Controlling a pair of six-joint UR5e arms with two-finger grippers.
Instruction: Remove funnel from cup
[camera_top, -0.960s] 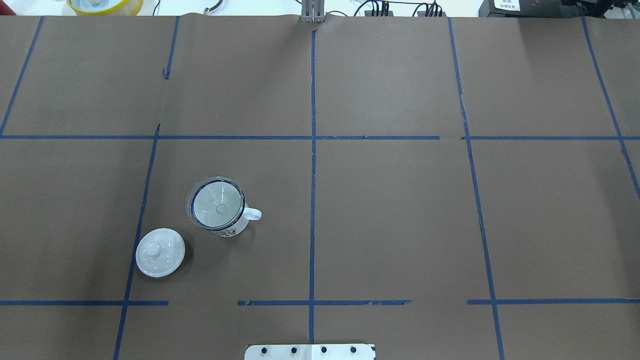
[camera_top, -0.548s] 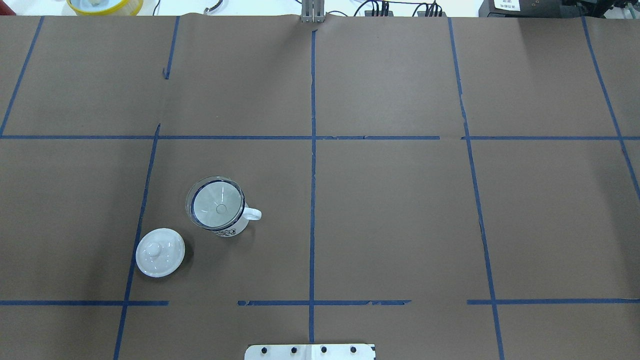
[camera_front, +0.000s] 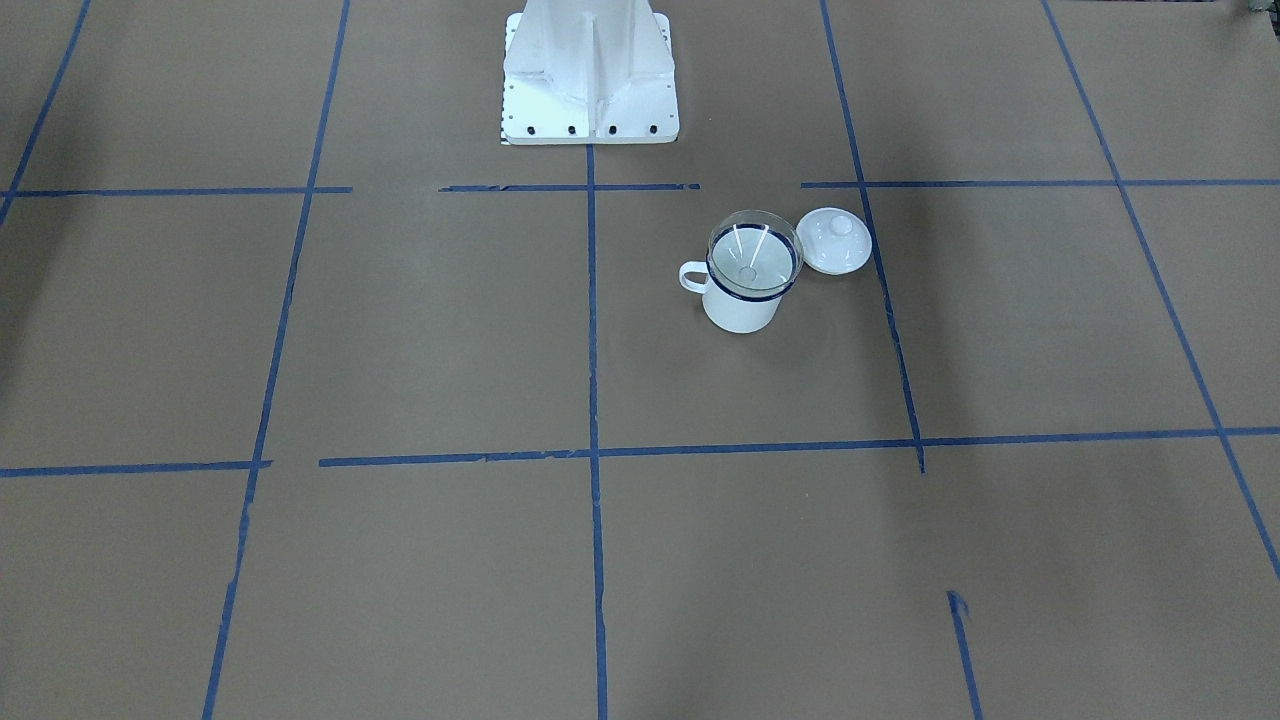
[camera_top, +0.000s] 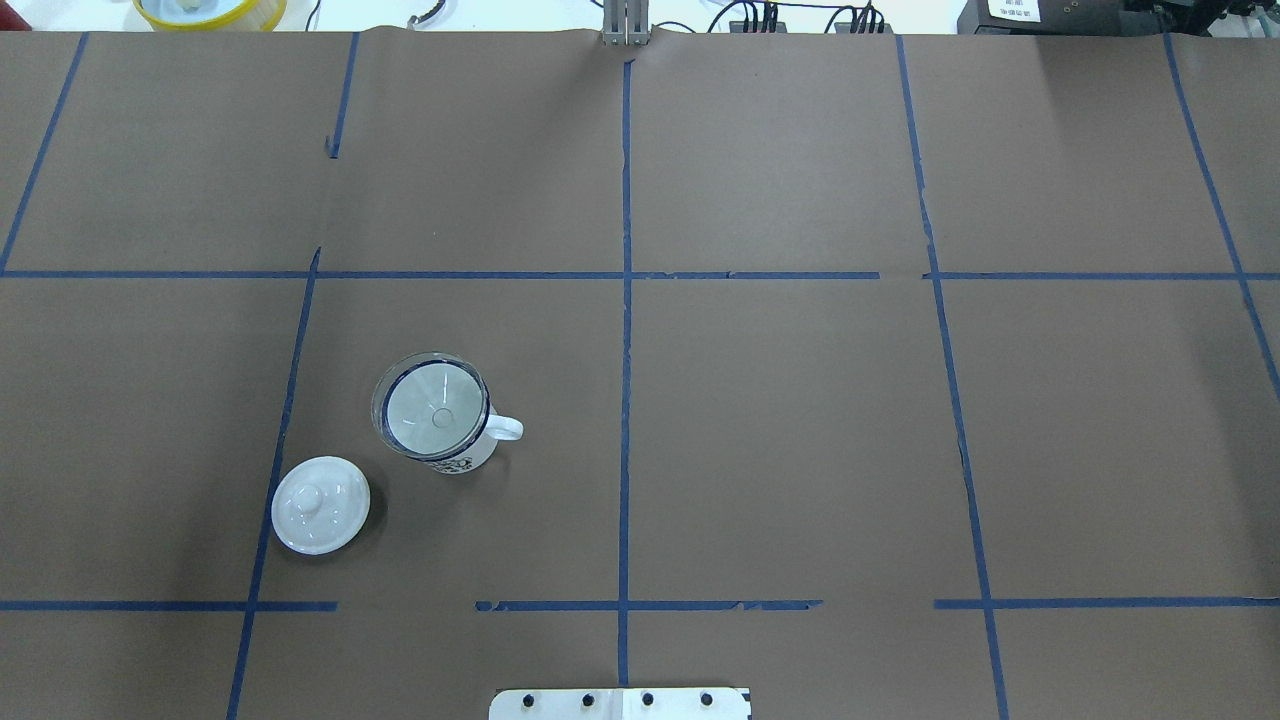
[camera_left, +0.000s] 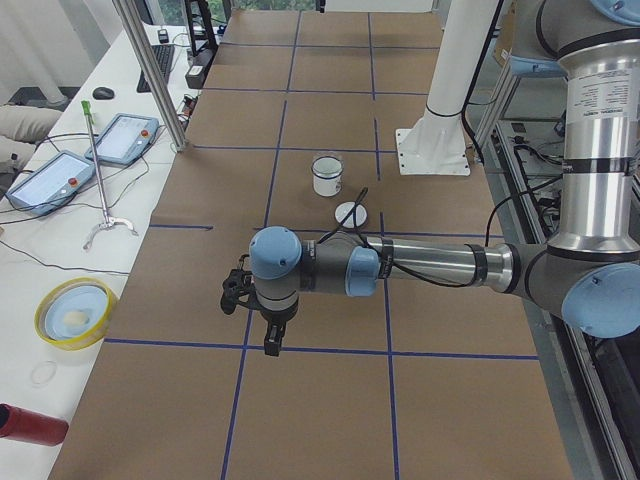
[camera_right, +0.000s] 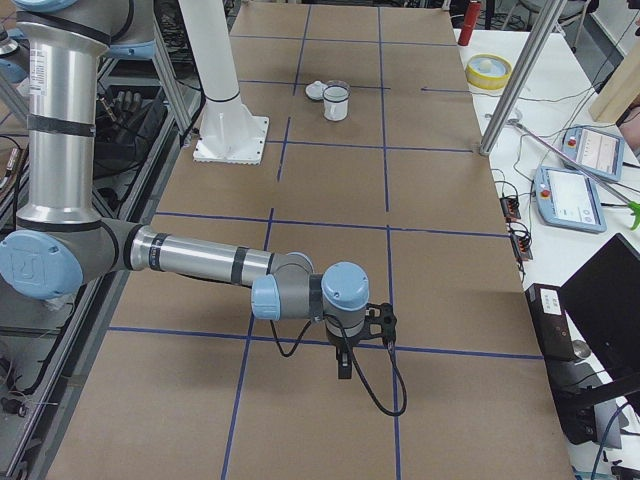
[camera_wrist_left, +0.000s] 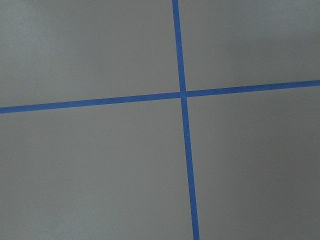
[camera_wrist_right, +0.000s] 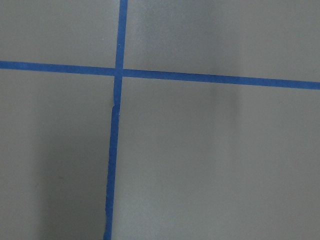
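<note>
A brown paper surface (camera_front: 400, 330), marked into large squares by blue tape (camera_front: 592, 330), fills the front-facing view. The robot's white pedestal (camera_front: 590, 70) stands at the top. In front of it, on the robot's left half, the white enamel cup (camera_front: 740, 308) stands upright. The clear funnel (camera_front: 755, 262) sits in its mouth, with its wide cone resting on the dark blue rim and its spout down inside. The cup's loop handle points toward the centre tape line. A white knobbed lid (camera_front: 834, 241) lies just beside the cup, on the side away from the handle.

From overhead, the lid lies flat, close to the cup but apart from it, touching a tape line. The funnel's rim overhangs the cup's rim slightly. A yellow-rimmed dish (camera_top: 210, 10) shows past the far edge.

From the table's left end, the near arm reaches out high over the surface. The left claw (camera_left: 269, 348) hangs downward, well apart from the cup, and I cannot tell how far open it is. Two teach pendants (camera_left: 125, 138) lie on the side bench (camera_left: 40, 260).

From the right end, the right claw (camera_right: 344, 370) likewise points down near a tape crossing, far from the cup. Its opening cannot be judged here either.

Both wrist cameras show only brown paper and crossed tape.
</note>
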